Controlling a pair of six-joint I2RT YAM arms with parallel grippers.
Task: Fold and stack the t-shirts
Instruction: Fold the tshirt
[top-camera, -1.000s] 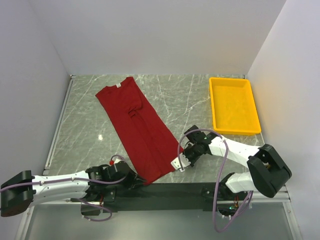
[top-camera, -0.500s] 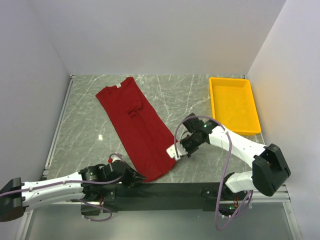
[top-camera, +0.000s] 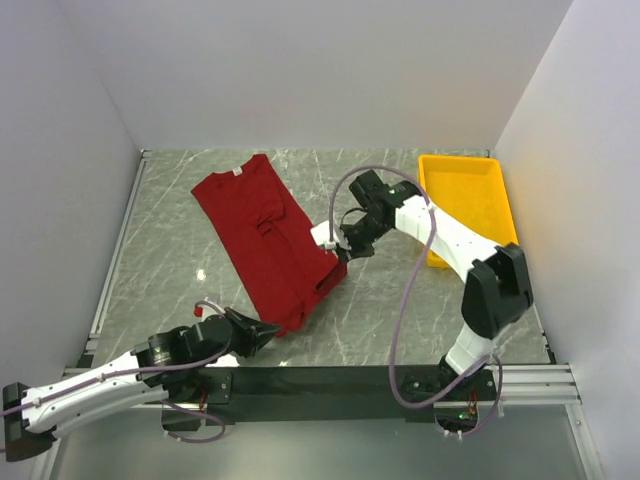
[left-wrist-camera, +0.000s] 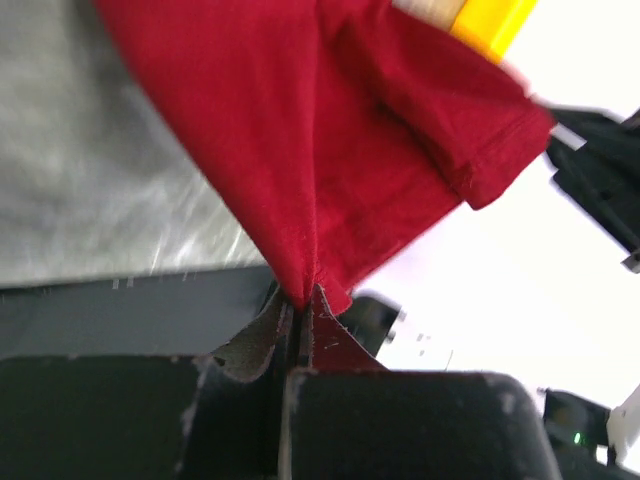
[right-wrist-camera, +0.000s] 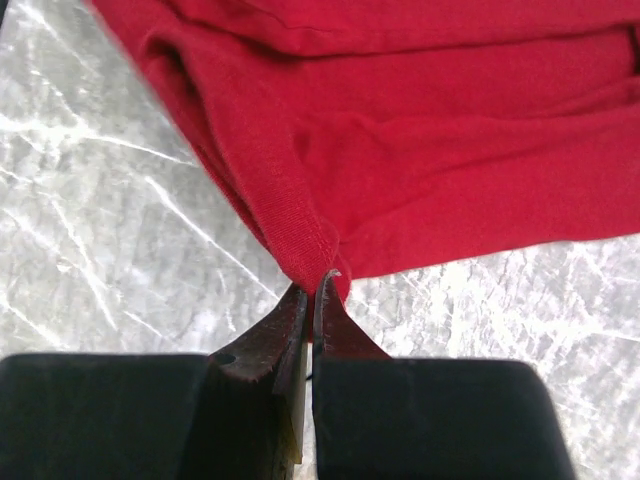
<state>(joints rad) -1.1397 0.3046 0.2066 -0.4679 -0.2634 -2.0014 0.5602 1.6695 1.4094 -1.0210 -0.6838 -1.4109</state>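
T-shirt (top-camera: 262, 232): maroon cloth, soft, light, limp; spread on the surface (top-camera: 400, 320), stretching away from both grippers.
Left gripper (top-camera: 268, 328): clamped on near hem corner.
Right gripper (top-camera: 338, 252): clamped on opposite hem corner.
Handling: likely sags and bunches; best gripped at hem corners, held taut.

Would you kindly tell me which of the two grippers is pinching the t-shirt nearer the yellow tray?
The right gripper, pinching a hem corner mid-table; the left gripper grips the t-shirt's other corner at the table's near edge.
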